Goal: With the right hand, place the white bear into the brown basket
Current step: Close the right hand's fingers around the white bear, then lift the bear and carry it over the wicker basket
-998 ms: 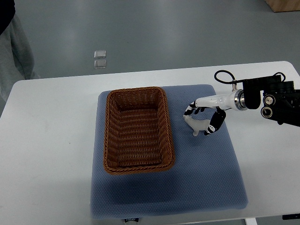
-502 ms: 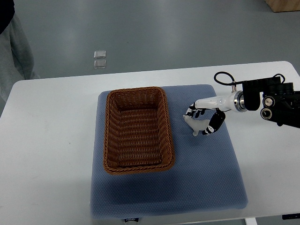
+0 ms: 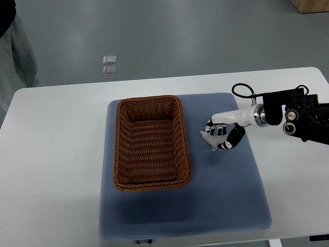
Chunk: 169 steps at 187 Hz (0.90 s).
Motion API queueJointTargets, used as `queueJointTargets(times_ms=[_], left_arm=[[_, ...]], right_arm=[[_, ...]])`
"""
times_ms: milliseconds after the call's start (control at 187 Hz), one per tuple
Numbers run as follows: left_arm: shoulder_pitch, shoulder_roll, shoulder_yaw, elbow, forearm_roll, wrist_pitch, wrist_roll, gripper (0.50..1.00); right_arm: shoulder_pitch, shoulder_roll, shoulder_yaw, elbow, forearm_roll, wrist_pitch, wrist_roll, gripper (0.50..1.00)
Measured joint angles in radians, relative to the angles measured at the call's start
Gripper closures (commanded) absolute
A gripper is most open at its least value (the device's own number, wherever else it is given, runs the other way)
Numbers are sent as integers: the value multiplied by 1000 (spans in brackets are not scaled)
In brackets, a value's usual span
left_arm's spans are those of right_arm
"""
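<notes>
Top view: the right hand [image 3: 222, 135] closes over the bear [image 3: 210, 139] on the mat [image 3: 226, 195], beside the basket [image 3: 150, 142].

The right arm [image 3: 288, 114] comes in from the right edge and lies almost level across the table [image 3: 51, 170], its white forearm pointing left and slightly down to the hand. The fingers [image 3: 230, 141] are curled around the bear from above and from the right — they wrap its body, and the left end, the middle and a lower leg still show. The bear is small and white; its long axis seems to run from upper left to lower right, but which end is the head I cannot tell. It is just right of the basket, not touching it — whether it rests on the mat is unclear.
</notes>
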Motion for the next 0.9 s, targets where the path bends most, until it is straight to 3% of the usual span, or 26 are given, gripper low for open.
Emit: queueJointTargets(times_ms=[368, 651, 774, 902], left_arm=[[0, 0, 0, 0, 0, 0, 0, 500], [0, 0, 0, 0, 0, 0, 0, 500], [0, 0, 0, 0, 0, 0, 0, 500], [0, 0, 0, 0, 0, 0, 0, 500]], right_arm=[[19, -15, 5, 0, 1, 8, 2, 973], [144, -42, 8, -1, 5, 18, 3, 971], [236, -17, 8, -2, 7, 32, 4, 971], [308, 75, 0, -7, 8, 44, 4, 971]])
